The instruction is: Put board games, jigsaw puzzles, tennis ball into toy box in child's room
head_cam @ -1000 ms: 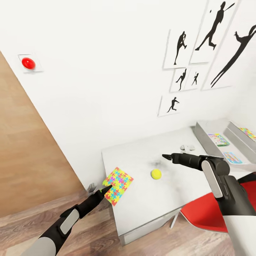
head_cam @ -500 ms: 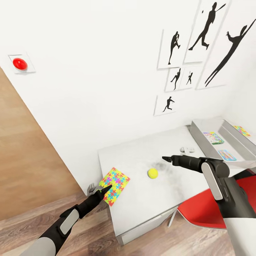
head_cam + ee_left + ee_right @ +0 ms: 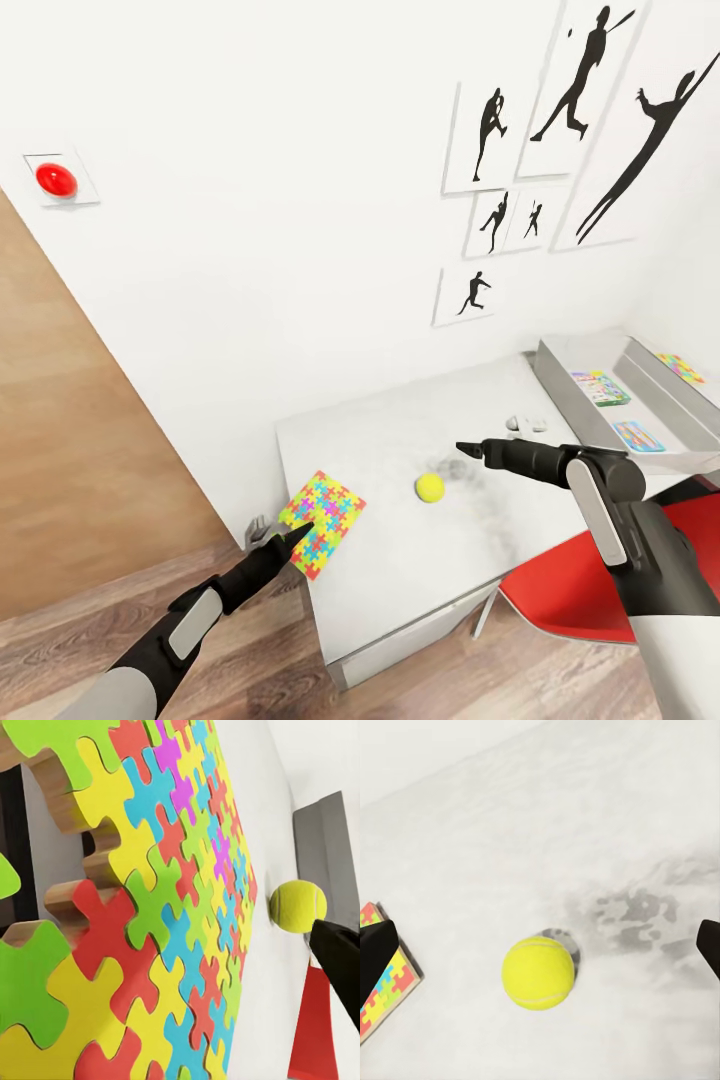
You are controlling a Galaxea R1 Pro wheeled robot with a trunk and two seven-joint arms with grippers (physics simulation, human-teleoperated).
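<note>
A jigsaw puzzle [image 3: 322, 523] [image 3: 187, 892] lies flat at the middle of the table's [image 3: 400, 580] left edge. My left gripper [image 3: 296, 531] is open at the puzzle's near edge, its fingers either side of that edge. The tennis ball [image 3: 430, 487] [image 3: 538, 973] rests on the table right of the puzzle. Just right of and above the ball, my right gripper [image 3: 466, 449] hangs open, with its fingers [image 3: 375, 956] wide apart and the ball between and beyond them. The toy box [image 3: 562, 398] stands at the far right with two printed game boxes [image 3: 600, 387] [image 3: 638, 436] inside.
Another multicolour box [image 3: 682, 366] shows by the toy box's far side; I cannot tell whether it lies inside. A small white object [image 3: 526, 422] sits on the table near my right arm. A red chair [image 3: 580, 590] stands under the table's right part. A brown door [image 3: 70, 450] is at left.
The camera swung a little, shifting the whole picture left and up, then settled. Both arms, the puzzle and the ball have kept their places.
</note>
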